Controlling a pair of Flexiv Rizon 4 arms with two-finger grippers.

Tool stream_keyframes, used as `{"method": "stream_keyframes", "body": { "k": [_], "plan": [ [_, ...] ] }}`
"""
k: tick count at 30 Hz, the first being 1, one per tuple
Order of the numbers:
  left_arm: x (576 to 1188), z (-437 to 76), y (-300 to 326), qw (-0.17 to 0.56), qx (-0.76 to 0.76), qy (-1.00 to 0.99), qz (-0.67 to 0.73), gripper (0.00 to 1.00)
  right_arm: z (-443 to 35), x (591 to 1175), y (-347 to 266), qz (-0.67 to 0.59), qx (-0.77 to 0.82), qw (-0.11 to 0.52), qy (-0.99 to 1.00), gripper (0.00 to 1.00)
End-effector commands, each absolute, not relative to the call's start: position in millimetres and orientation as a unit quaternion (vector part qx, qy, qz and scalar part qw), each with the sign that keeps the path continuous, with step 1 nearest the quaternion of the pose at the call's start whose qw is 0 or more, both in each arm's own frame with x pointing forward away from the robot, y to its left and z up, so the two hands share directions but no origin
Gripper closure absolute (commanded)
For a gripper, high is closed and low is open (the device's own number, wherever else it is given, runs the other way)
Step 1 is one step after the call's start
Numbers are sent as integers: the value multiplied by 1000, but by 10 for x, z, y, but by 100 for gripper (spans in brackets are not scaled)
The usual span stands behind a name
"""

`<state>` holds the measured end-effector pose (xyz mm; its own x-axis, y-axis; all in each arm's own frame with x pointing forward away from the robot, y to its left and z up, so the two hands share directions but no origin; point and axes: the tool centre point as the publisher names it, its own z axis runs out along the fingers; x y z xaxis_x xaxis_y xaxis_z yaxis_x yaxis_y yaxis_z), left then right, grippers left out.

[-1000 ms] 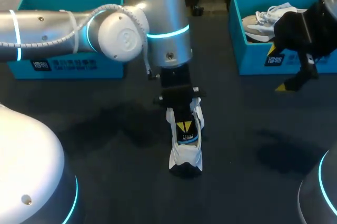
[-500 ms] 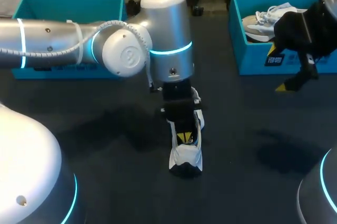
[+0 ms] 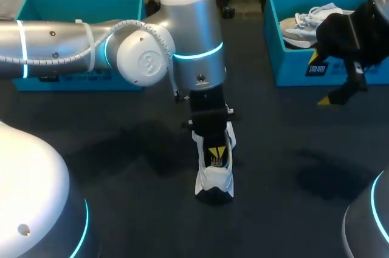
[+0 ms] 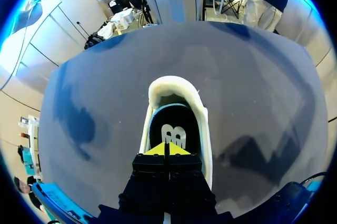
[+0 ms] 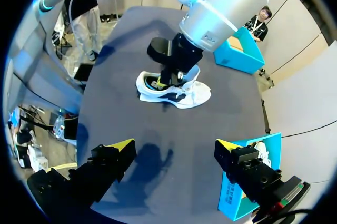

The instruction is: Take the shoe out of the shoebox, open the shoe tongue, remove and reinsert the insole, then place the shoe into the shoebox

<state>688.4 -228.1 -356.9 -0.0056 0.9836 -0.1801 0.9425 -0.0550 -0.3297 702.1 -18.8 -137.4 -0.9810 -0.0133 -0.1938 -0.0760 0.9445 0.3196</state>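
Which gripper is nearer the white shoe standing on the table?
Left. The left gripper sits inside the opening of the shoe, fingertips together over the insole. The right gripper hangs open well off to the side, by the right-hand shoebox.

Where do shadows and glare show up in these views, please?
Head view: a soft shadow darkens the table left of the shoe, and bright highlights sit on the left arm. Right wrist view: a shadow lies on the table ahead of the right gripper, fingers open. Left wrist view: dark patches flank the shoe.
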Motion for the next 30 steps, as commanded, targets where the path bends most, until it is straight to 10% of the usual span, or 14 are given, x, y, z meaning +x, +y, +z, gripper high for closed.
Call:
{"method": "stream_keyframes", "body": {
  "k": [1,30],
  "plan": [
    [6844,-3676,-2361,57,-706,-682,185,100,-1383,7045,-175,164,-23,93,982,0],
    [6929,-3764,-2306,-14,-711,-696,100,100,-1383,7045,-175,164,-23,93,982,0]
  ]
}}
